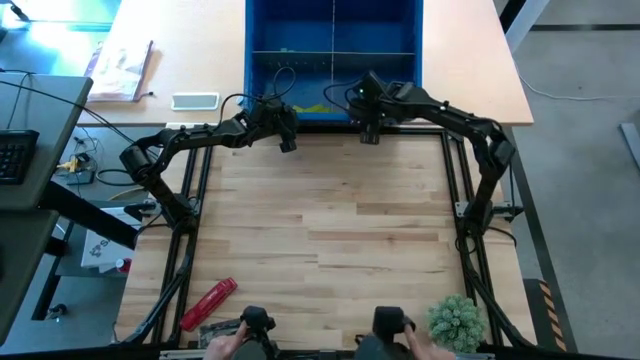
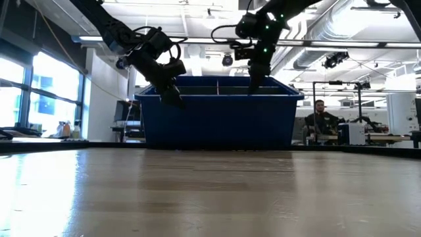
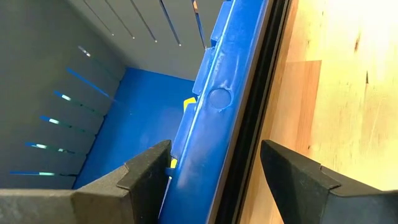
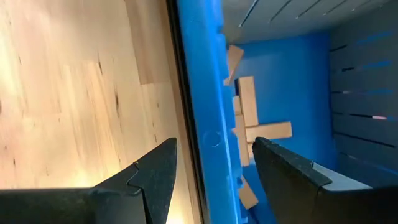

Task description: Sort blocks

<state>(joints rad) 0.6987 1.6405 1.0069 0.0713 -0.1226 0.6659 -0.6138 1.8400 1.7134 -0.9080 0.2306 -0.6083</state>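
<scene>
The wooden worktop [image 1: 330,230] is the biggest thing here, and no blocks lie on the part below the grippers. Next is the blue bin [image 1: 333,25] at the far edge, split into compartments.

The left gripper [image 1: 285,132] hangs over the bin's near wall. Its fingers are part open and hold nothing. One finger is on the bin side of the wall, the other on the worktop side. Just past its inner finger lie yellow-green blocks [image 3: 188,104] on the bin floor.

The right gripper [image 1: 370,128] hangs over the same wall, near the left one. It is part open and empty too, with the wall between its fingers. Beyond its inner finger sit tan wood blocks [image 4: 249,127], piled crosswise.

What could go wrong? Both grippers straddle the wall, so a drop straight down could bump the rim and shove the bin. The two arms are also close together and might knock each other if they swing inward.
</scene>
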